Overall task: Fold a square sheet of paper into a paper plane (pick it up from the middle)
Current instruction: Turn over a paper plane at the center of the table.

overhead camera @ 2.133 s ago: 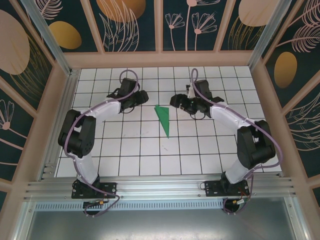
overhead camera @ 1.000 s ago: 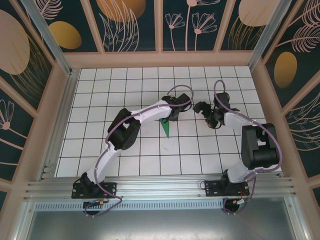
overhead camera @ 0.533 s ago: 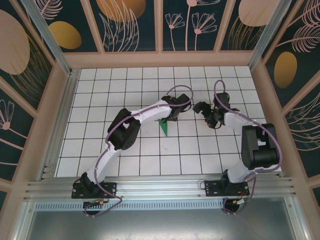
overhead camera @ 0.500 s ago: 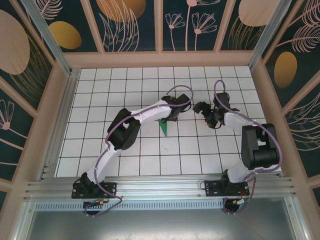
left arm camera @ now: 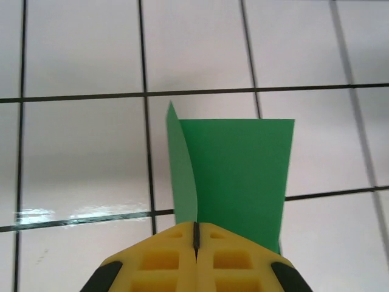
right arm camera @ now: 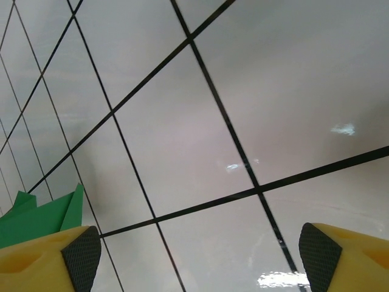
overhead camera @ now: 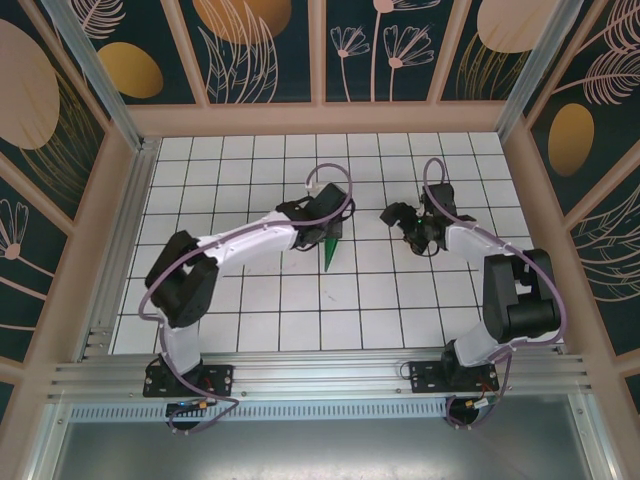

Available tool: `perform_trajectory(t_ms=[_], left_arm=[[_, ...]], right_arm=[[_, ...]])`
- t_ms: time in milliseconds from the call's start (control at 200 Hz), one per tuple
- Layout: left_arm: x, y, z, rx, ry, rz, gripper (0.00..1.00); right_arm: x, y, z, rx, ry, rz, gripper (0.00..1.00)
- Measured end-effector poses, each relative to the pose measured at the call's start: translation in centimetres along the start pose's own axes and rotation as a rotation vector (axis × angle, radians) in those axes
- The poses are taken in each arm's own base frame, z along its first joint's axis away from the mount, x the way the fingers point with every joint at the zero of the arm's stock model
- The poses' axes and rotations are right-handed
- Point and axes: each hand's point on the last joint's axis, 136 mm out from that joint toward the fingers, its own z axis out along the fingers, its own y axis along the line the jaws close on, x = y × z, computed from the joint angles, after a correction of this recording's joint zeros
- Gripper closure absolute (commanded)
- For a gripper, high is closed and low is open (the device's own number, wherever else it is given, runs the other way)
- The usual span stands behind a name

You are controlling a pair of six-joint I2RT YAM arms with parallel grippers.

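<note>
A narrow, pointed, creased green paper plane (overhead camera: 330,252) sits at about the middle of the white, black-gridded tiled worktop (overhead camera: 250,300), roughly as far from the left edge as from the right. Its sharp tip points toward the near edge. Its wider end is under the left gripper (overhead camera: 325,228), which reaches in from the near left corner with its arm stretched across the tiles.

In the left wrist view, the left gripper (left arm camera: 196,228) has its two yellow fingers (left arm camera: 158,264) pressed together with only a thin seam between them, pinching the paper plane (left arm camera: 240,170). The green sheet runs away from the fingertips as a flat panel with a straight far edge. A thinner layer on its left stands up on edge and ends in a small point. Whether the paper touches the worktop or is lifted just off it cannot be told.

The right gripper (overhead camera: 397,214) is just to the right of the plane, apart from it, a little nearer the far edge. In the right wrist view, the right gripper (right arm camera: 200,249) has its yellow fingers spread wide, dark pads (right arm camera: 82,252) facing inward, with bare tiles between them. A corner of the paper plane (right arm camera: 42,216) shows beside its left-hand finger.
</note>
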Motion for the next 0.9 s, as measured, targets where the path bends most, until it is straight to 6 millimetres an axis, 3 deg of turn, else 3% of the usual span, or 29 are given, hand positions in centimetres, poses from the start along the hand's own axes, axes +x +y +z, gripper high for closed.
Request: perform_trajectory(t_ms=[95,270,465,621,766,901], left_arm=[[0.1,0.7,0.0,0.095,-0.028,-0.072,1.00],[2.1,2.4,2.0,0.180,-0.022,-0.160,1.00],[3.1,2.3,2.6,0.262,-0.041,-0.221,1.00],[3.7,3.5,3.2,0.267,-0.052,-0.271,1.00],[4.1,4.3,3.4,0.264,-0.058,-0.297,1.00],[4.4,4.4,3.5,0.269,-0.061,-0.302,1.00]], right_arm=[[0.4,1.5,0.0,-0.017,0.010,-0.025,0.18],[1.7,4.2,0.0,-0.043,0.037,-0.082,0.26],[3.9,7.3,0.1,-0.073,0.082,-0.141,0.53],[6.4,9.3,1.8,-0.070,0.149,-0.178,0.69],[9.0,8.9,3.9,-0.019,0.230,-0.205,0.69],[10.5,9.0,5.0,0.002,0.279,-0.229,0.60]])
